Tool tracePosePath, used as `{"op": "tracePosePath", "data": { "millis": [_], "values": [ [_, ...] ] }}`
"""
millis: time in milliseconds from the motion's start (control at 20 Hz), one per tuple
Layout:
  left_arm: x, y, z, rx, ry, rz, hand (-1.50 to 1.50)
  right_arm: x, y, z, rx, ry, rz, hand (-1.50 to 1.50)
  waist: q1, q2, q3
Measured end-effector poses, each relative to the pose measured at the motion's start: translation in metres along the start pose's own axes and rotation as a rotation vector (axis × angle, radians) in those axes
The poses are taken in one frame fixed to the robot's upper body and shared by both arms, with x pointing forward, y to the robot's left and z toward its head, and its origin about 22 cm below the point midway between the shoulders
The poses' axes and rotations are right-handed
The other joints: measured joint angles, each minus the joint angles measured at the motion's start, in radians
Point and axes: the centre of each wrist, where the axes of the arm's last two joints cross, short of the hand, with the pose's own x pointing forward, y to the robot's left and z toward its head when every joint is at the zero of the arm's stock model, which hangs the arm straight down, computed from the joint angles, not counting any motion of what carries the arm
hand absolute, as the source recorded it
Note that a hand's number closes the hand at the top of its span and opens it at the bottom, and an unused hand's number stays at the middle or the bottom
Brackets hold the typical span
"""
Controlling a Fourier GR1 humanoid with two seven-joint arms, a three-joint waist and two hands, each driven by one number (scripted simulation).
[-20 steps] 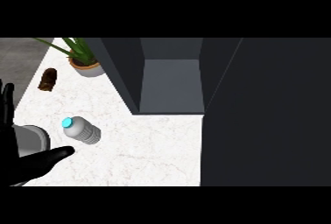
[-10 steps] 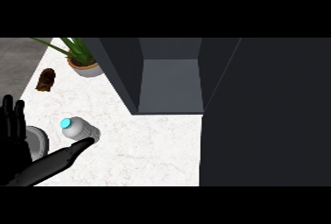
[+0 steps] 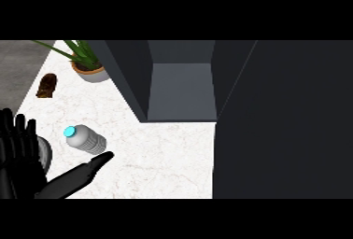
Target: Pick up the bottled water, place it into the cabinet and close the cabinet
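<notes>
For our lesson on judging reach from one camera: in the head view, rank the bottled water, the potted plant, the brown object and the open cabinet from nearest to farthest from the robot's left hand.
1. Bottled water: just right of the left hand, by its thumb.
2. Brown object: at the counter's left edge, farther up.
3. Potted plant: at the back, right of the brown object.
4. Open cabinet: farther right. Its near corner may rival the plant, so 3 and 4 are close.

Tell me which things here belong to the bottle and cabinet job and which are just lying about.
Job:
bottle, standing on the counter
cabinet, open
left hand, open beside the bottle

Lying about:
potted plant
brown object, too small to identify
</notes>
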Motion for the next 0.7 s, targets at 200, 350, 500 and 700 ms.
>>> {"op": "tracePosePath", "data": {
  "millis": [200, 350, 500, 700],
  "values": [
    [-0.011, 0.001, 0.004, 0.035, 0.013, -0.011, -1.50, -0.001, 0.004, 0.006, 0.004, 0.011, -0.015, -1.50, 0.001, 0.000, 0.000],
    [-0.022, 0.006, 0.001, 0.065, 0.020, -0.028, -1.50, -0.003, 0.006, 0.014, 0.003, 0.024, -0.017, -1.50, -0.001, 0.000, -0.001],
    [-0.042, 0.014, 0.002, 0.102, 0.031, -0.050, -1.50, -0.003, 0.005, 0.018, -0.004, 0.023, -0.010, -1.50, 0.000, 0.000, -0.001],
    [-0.066, 0.021, -0.006, 0.117, 0.057, -0.064, -1.50, -0.001, 0.006, 0.025, -0.005, 0.014, -0.005, -1.50, -0.002, 0.000, -0.001]
  ]
}}
